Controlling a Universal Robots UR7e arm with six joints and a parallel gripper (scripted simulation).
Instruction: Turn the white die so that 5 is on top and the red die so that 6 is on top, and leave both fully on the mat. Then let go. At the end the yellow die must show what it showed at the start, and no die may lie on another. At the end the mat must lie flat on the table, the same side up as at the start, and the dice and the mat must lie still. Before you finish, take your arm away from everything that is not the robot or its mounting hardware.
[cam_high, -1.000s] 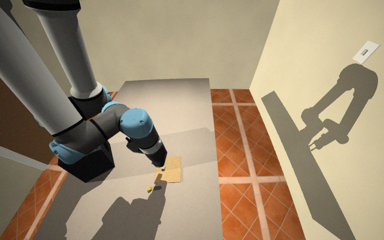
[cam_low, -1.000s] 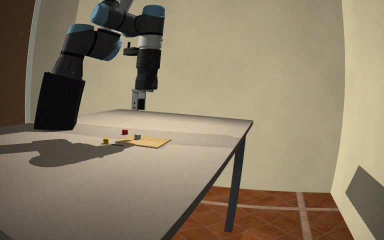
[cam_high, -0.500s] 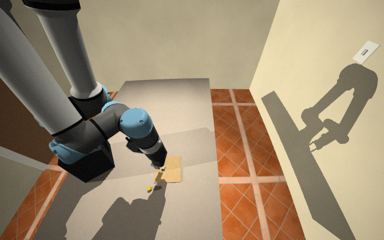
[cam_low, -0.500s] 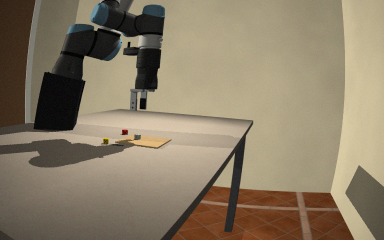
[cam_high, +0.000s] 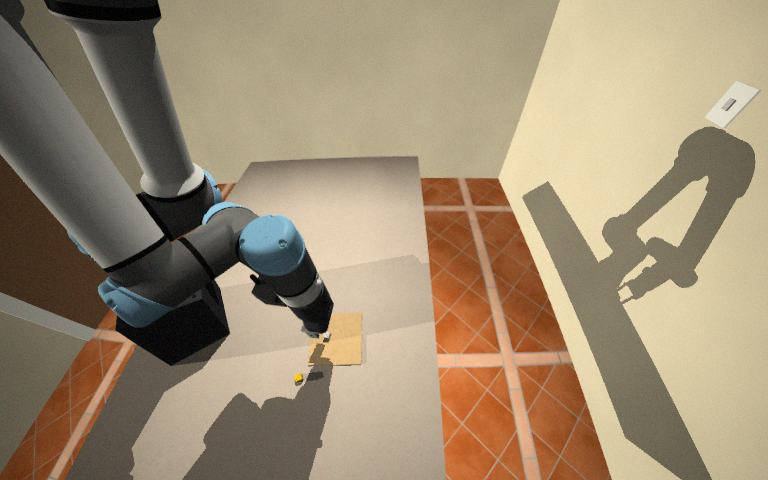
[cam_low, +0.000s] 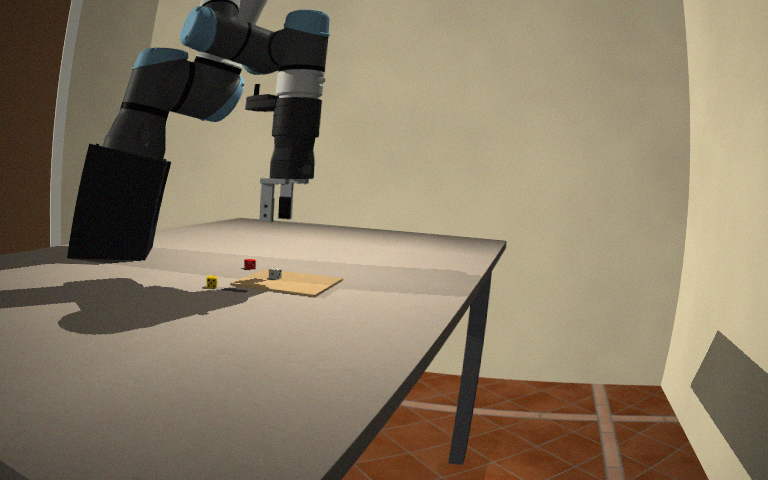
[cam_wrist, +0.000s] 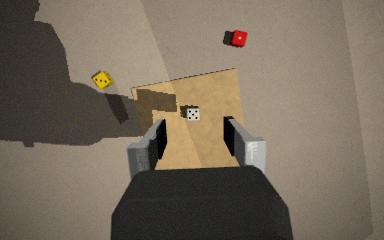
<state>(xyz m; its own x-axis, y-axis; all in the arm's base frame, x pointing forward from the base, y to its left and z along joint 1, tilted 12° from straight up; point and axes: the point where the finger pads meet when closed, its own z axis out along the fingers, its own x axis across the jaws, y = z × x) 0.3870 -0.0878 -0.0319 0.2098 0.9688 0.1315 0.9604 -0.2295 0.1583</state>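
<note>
Above the mat: hand (cam_wrist: 195, 137) hanging well clear of the worktop (cam_low: 317, 350), pointing down, fingers spread wide, gripping nothing.
Mat (cam_wrist: 215, 95): tan, flat on the worktop, partly shaded by the arm.
White die (cam_wrist: 193, 113): on the mat, near its edge on the yellow die's side, five pips up in the wrist view, seen between the open fingers but far below them.
Red die (cam_wrist: 239, 37): off the mat, on bare worktop beyond a corner, one pip up.
Yellow die (cam_wrist: 102, 79): off the mat, on the worktop at the opposite side, well apart from the red one; three pips up.
</note>
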